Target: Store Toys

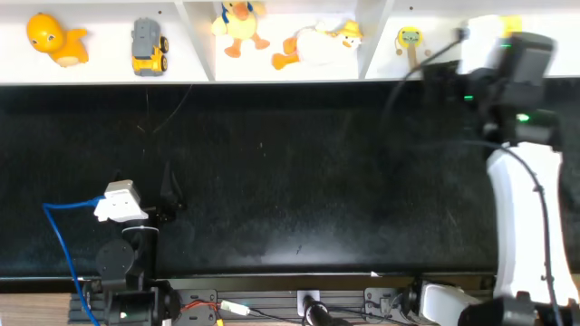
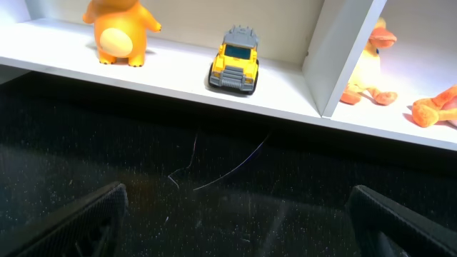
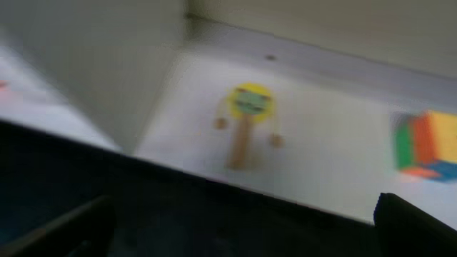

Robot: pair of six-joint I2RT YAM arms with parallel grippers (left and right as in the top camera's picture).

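Six toys shelved, both pincers empty

You have every visible toy in the white shelf (image 1: 290,74) along the far edge of the black mat (image 1: 299,172), grouped by compartment. The orange duck figure (image 1: 56,40) and the yellow toy truck (image 1: 149,47) stand upright in the left one. The yellow duck plush (image 1: 240,25) sits beside the white duck plush (image 1: 317,45), which lies on its side, in the middle one. The stick rattle drum (image 1: 410,41) lies flat in the right one, well apart from the multicoloured cube (image 3: 427,146). That spacing keeps each easy to reach, and storing looks about finished. Your left gripper (image 2: 235,221) hangs low over the mat facing the truck, jaws spread wide, holding nothing. Your right gripper (image 3: 243,228) sits at the right compartment's mouth, jaws equally wide, touching neither drum nor cube.
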